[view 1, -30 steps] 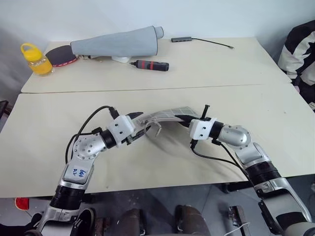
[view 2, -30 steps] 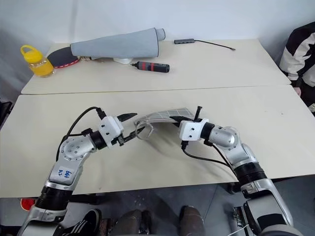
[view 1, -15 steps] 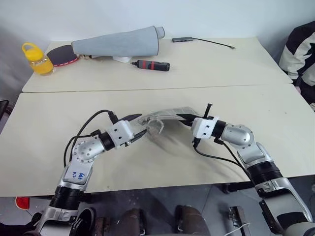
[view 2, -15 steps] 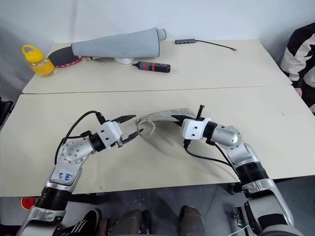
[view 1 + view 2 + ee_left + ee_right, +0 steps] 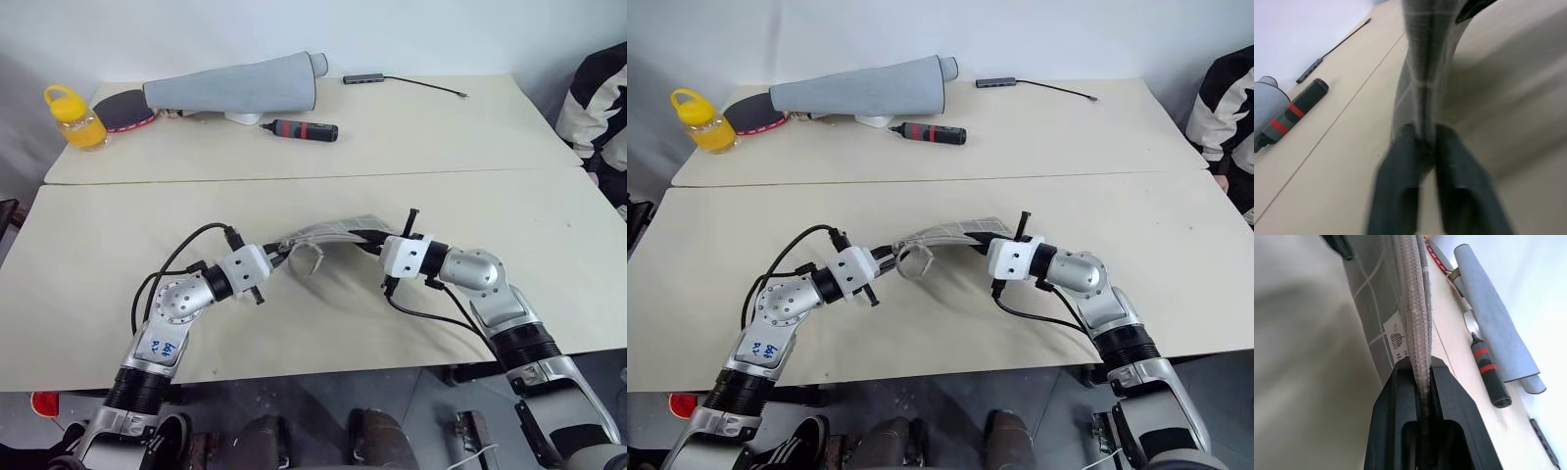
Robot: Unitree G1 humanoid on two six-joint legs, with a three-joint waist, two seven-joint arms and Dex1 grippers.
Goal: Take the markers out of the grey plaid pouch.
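From the head camera I see the grey plaid pouch [image 5: 328, 233] lifted off the near worktop [image 5: 118, 245], strung between my two arms and bowing up a little in the middle, with its ring pull [image 5: 306, 260] hanging near the left end. My left gripper [image 5: 276, 257] is pinching that left end, and my right gripper [image 5: 370, 241] is pinching the other. Across the seam, on the far worktop [image 5: 1048, 127], lie a long grey sleeve [image 5: 862, 88], a black tool with red bands [image 5: 932, 132], a yellow bottle [image 5: 698, 119] and a thin cable adapter [image 5: 1029, 85], all well apart from my arms; there is open surface on both sides of the pouch. My left wrist camera adds the close detail: both fingers [image 5: 1396, 188] pressed onto the pouch's edge, fabric running away from them. My right wrist camera shows the fingers [image 5: 1452, 406] clamped on the woven zip edge [image 5: 1413, 318], a small white label [image 5: 1397, 341] just beside them. I cannot see any markers.
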